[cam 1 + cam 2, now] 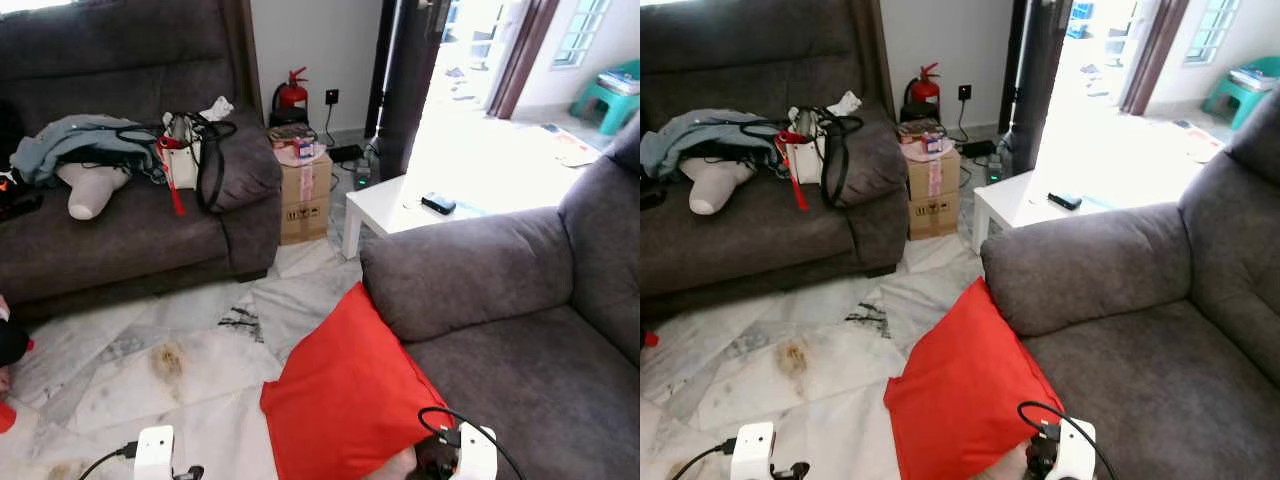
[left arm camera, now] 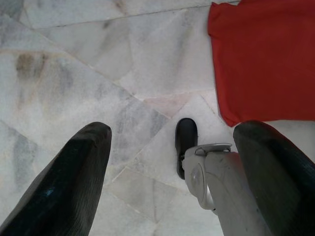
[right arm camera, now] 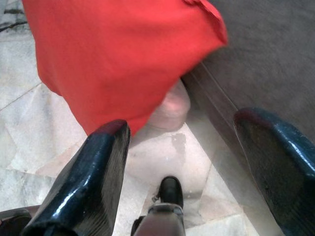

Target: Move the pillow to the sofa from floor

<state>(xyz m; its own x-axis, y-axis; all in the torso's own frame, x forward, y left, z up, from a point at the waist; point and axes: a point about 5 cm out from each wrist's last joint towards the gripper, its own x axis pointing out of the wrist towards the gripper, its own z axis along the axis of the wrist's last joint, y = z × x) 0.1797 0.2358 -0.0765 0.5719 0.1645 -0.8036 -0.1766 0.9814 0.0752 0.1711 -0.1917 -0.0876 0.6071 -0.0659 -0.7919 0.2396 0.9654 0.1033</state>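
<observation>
The red pillow (image 1: 345,395) stands on the marble floor (image 1: 190,375), propped against the front of the grey sofa (image 1: 520,330). It lies just ahead of the right claw (image 3: 179,162), whose fingers are spread wide and hold nothing. The left claw (image 2: 170,172) is also wide and empty, with the pillow off to its far side, over bare floor. The pillow rests along one lower edge, its long axis running upward and tilted toward the sofa arm, top corner touching it. A one-sided pinch on the soft cloth could slip, or the nudged pillow could slide down flat, since only the lean holds it.
</observation>
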